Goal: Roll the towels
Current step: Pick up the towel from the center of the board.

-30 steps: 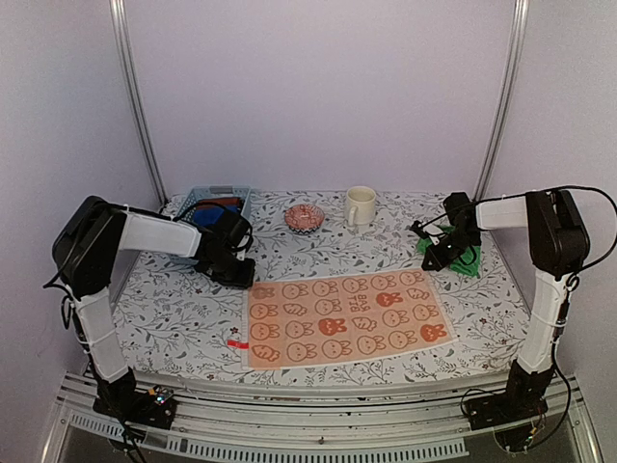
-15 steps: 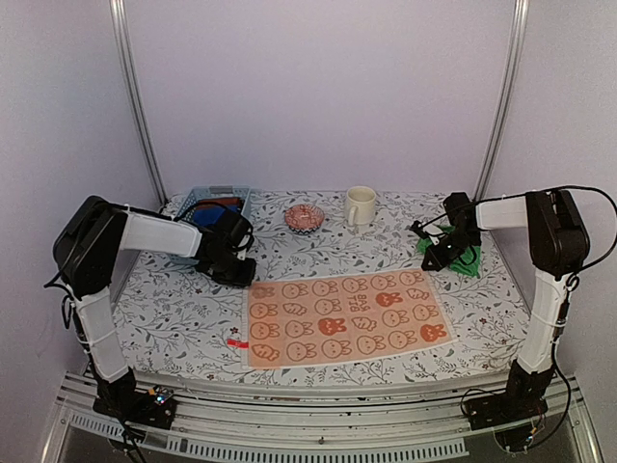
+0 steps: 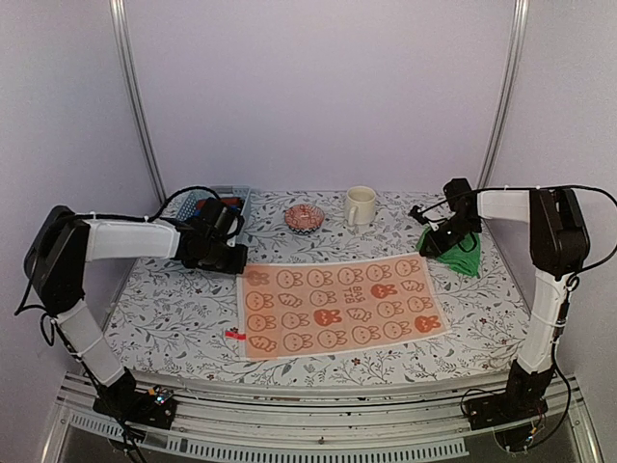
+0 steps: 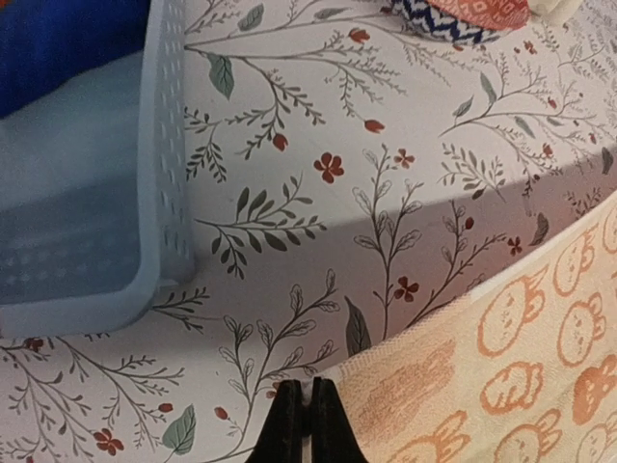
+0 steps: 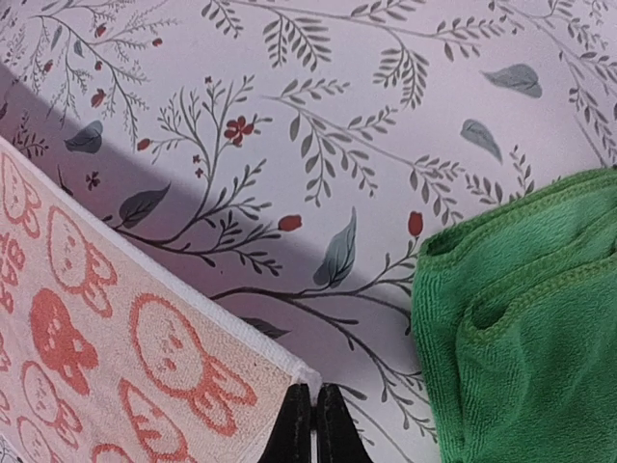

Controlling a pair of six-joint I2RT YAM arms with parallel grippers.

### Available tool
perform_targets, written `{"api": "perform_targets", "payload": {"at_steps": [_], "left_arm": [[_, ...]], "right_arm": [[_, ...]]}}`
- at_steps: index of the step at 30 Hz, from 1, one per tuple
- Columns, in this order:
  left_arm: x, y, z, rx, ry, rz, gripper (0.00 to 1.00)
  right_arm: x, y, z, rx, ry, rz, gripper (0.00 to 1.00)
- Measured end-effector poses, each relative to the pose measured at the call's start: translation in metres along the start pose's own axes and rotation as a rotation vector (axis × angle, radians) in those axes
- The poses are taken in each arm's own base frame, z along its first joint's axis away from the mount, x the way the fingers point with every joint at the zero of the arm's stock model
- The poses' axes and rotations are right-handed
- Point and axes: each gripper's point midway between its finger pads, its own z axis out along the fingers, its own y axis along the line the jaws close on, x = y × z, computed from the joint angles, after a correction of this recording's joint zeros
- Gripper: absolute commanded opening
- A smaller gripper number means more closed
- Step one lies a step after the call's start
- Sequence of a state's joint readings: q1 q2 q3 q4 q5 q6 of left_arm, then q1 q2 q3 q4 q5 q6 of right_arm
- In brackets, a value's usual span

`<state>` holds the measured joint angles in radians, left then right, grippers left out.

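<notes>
An orange towel (image 3: 333, 303) with darker orange rabbit prints lies spread across the middle of the table, its far edge lifted. My left gripper (image 3: 237, 267) is shut on its far left corner (image 4: 333, 381); the black fingertips (image 4: 294, 424) pinch the pale edging. My right gripper (image 3: 427, 249) is shut on the far right corner (image 5: 294, 371), also at the white edging. A crumpled green towel (image 3: 461, 256) lies just right of the right gripper and fills the right side of the right wrist view (image 5: 521, 309).
A pale blue basket (image 3: 198, 204) holding a blue cloth roll (image 4: 58, 39) stands at the back left, close behind the left gripper. A patterned bowl (image 3: 304, 218) and a cream mug (image 3: 360, 205) stand at the back centre. A small red tag (image 3: 234, 334) lies left of the orange towel.
Both grippers moved away from me with the towel's far corners, lifting its far edge and dragging the cloth back. The left arm swung further out.
</notes>
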<state>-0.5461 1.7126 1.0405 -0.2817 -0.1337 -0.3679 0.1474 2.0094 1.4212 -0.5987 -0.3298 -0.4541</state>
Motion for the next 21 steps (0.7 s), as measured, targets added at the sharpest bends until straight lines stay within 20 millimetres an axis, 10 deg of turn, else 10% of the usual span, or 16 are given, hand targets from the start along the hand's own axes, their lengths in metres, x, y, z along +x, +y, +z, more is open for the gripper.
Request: {"api": "perform_targets", "payload": {"at_steps": [21], "left_arm": [[-0.031,0.001,-0.035,0.001,-0.135,0.054,0.00]], "right_arm": [[-0.039,-0.003,-0.040,0.016,-0.098,-0.053,0.03]]}}
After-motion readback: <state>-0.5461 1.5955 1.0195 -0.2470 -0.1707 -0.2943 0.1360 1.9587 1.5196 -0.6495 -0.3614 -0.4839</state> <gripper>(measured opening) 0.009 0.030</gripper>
